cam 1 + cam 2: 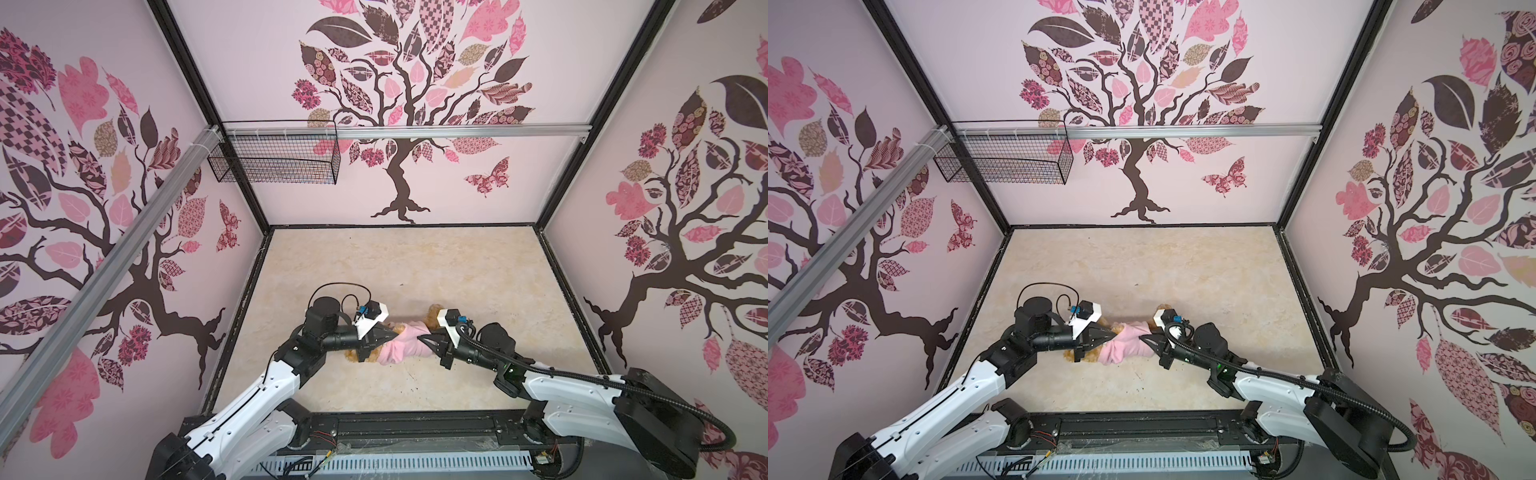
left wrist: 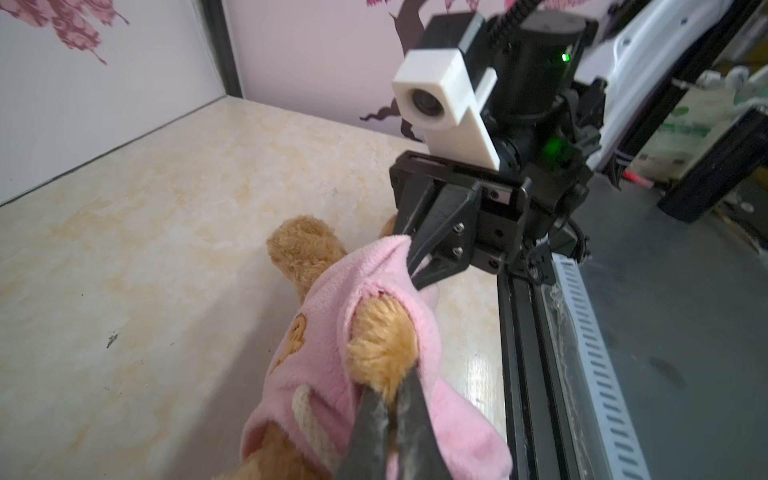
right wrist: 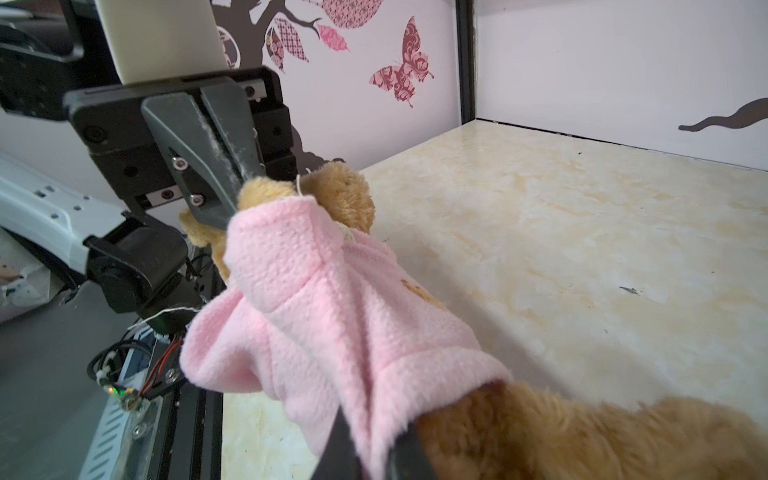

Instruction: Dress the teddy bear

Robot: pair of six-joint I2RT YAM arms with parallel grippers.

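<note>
teddy bear (image 1: 433, 316) is at the near-middle of the table (image 1: 415, 266), lengthwise between the two grippers. pink shirt (image 1: 401, 345) is on over its torso, golden fur shows past both ends of it

left gripper (image 2: 390, 399) – clamped on a furry paw that pokes out of a shirt sleeve. right wrist view agrees: its fingers (image 3: 187, 158) are pressed together on the fur right at the sleeve opening

right gripper (image 3: 370, 449) – closed on pink fabric at the shirt's edge, not on fur. left wrist view shows the cloth pinched in its tips and bunched there

shirt is creased between the two grips, part of an orange emblem (image 2: 291, 340) shows on its side

can't tell whether the bear rests on the table or hangs just off it
</note>
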